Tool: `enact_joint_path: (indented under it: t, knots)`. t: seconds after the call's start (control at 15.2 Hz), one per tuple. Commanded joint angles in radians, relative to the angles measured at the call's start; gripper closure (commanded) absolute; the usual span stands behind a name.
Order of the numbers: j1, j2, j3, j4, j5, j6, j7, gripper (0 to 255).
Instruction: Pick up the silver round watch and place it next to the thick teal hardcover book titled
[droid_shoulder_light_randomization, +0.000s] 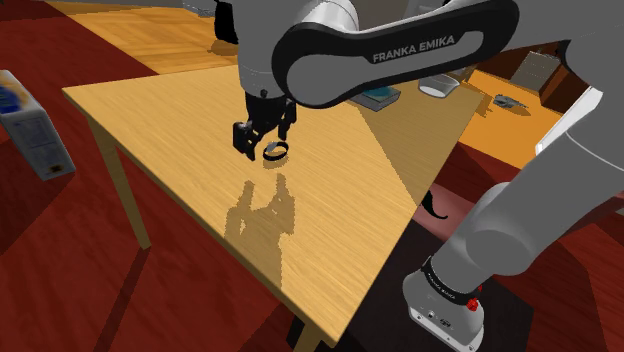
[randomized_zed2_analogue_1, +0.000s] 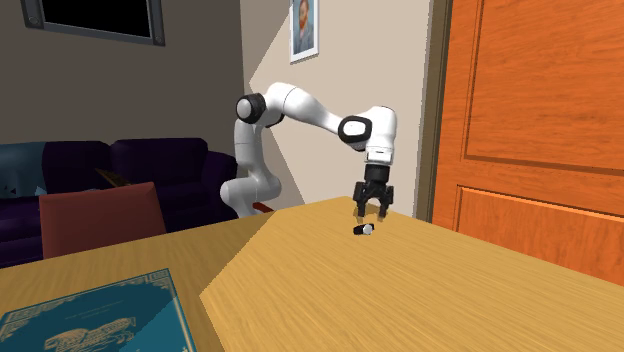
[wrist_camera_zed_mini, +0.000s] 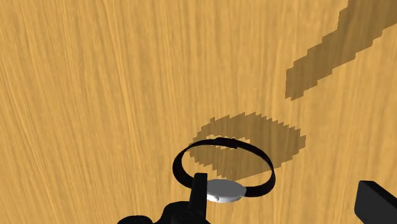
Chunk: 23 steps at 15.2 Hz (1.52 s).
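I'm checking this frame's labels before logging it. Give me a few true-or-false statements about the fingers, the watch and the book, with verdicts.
1. The fingers clasp the watch. False: they stand wide apart, with the watch by one of them.
2. The watch has a black band and a silver face. True.
3. The teal book touches the watch. False: it lies well away from it.
4. The table under the watch shows light wood grain. True.

The table (randomized_zed2_analogue_1: 420, 290) is light wood with a fine straight grain, matt. The watch (randomized_zed2_analogue_1: 366, 230) has a smooth silvery case with a soft sheen and a plain matt black band. The door (randomized_zed2_analogue_1: 540, 130) at two o'clock of it looks like orange panelled wood.
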Motion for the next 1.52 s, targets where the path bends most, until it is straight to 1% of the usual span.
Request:
enact_joint_path:
  t: [0.0,0.53,0.59,1.19,1.45]
  knots:
    - [-0.002,0.007,-0.001,-0.020,-0.007,0.026,0.005,0]
    - [-0.003,0.010,-0.001,-0.025,-0.009,0.034,0.006,0]
    - [-0.003,0.010,-0.001,-0.025,-0.009,0.034,0.006,255]
    - [-0.003,0.010,-0.001,-0.025,-0.009,0.034,0.006,255]
    - [-0.003,-0.005,-0.004,0.014,0.004,-0.016,-0.012,255]
